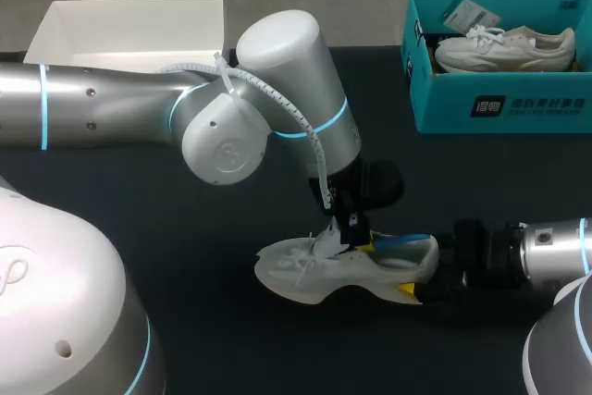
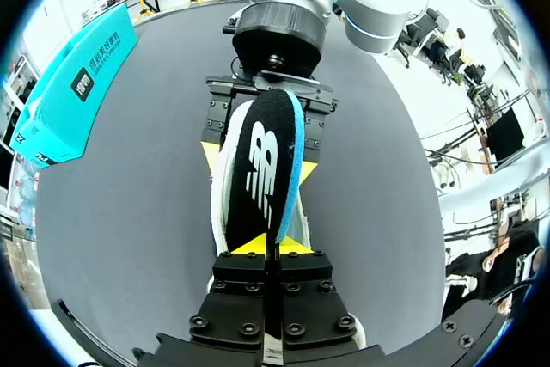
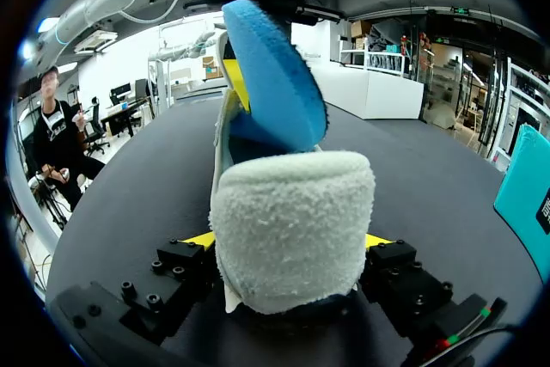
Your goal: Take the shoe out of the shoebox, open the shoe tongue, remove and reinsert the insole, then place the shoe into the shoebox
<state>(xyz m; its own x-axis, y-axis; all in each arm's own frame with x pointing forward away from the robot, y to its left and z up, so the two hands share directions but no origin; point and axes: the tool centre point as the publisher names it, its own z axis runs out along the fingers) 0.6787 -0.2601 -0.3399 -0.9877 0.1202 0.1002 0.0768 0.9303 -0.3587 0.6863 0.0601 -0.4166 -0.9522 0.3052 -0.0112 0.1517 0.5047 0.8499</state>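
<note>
L gripper (image 2: pixel 268 243) pinches insole (image 2: pixel 262 169), R gripper (image 3: pixel 288 242) clamps shoe (image 1: pixel 314 275) — shoebox (image 1: pixel 499 104) w/ 2nd shoe (image 1: pixel 504 48) apart.

Dark table (image 1: pixel 185 247), white shoe (image 1: pixel 324 275), teal shoebox (image 1: pixel 499 104), white box (image 1: pixel 111 53)

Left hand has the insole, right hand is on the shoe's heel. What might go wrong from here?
1. The insole, pinched in the left hand, stands on edge with its rear end raised above the shoe. If pushed down like this, it may fold or catch on the collar rather than lie flat.
2. The right hand grips only the soft heel. A hard push could tip the shoe or pull it out of that grip.
</note>
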